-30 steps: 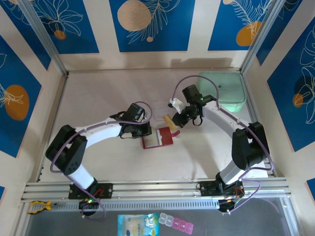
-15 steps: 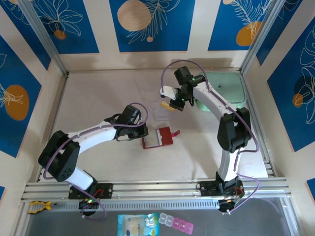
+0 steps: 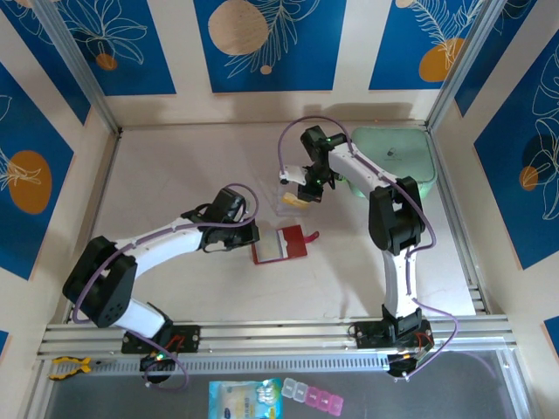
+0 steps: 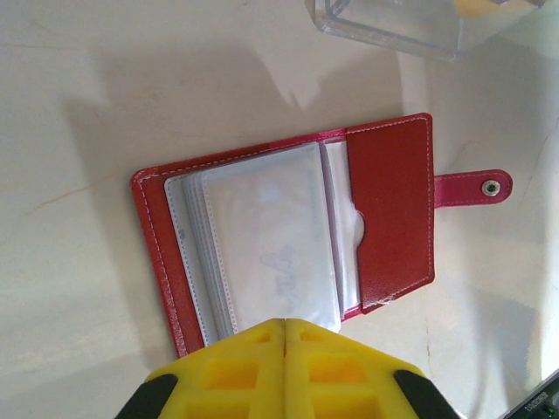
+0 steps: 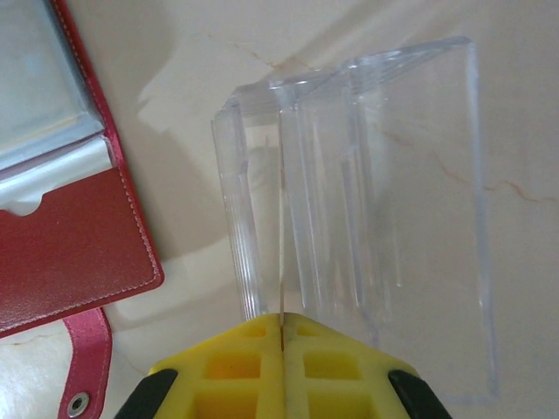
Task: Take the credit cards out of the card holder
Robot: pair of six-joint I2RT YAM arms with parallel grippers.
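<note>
Right gripper: jaws clenched on one credit card, which I see edge-on as a thin line running from the yellow fingertips into a slot of the clear plastic stand beneath. The stand sits on the pale tabletop, just beyond the card holder and apart from it. Left gripper: jaws closed, nothing between them, tips over the card holder's near red edge; I cannot tell whether they press on it. The card holder is a red wallet, lying open and flat mid-table between the two grippers, greyish clear pockets up and snap tab sticking out to one side. Mint green case: far right corner, well apart.
</note>
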